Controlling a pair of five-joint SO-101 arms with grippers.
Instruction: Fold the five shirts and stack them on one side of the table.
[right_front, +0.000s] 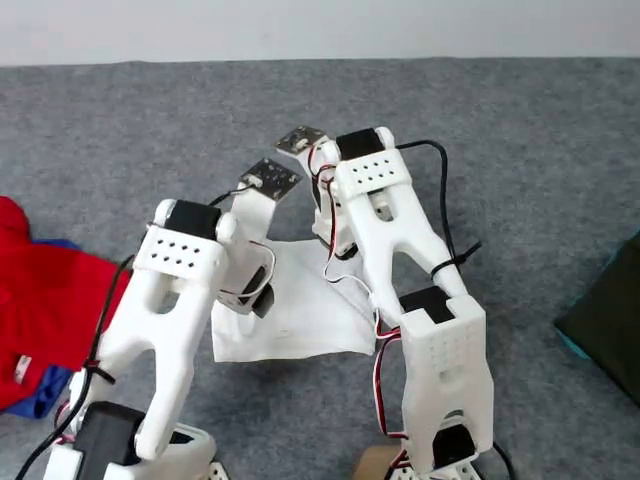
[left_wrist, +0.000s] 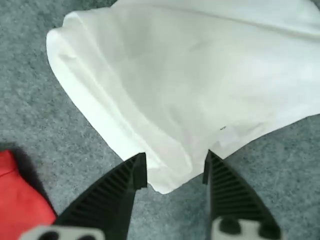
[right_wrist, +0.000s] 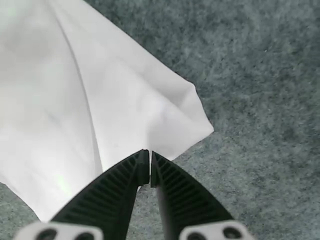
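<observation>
High view puts your white shirt (right_front: 290, 325) mid-table between the two arms, with a red shirt (right_front: 40, 290) lying on a blue shirt (right_front: 40, 392) out at 9 o'clock and a dark shirt (right_front: 610, 320) at 3 o'clock. Your left gripper (left_wrist: 172, 167) stands partly open, fingers either side of a white shirt corner and gripping nothing. Your right gripper (right_wrist: 150, 162) is pinched tight on that shirt's edge

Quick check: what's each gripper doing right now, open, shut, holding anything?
Left gripper: open, straddling a corner of the white shirt.
Right gripper: shut, pinching the white shirt's edge.
</observation>
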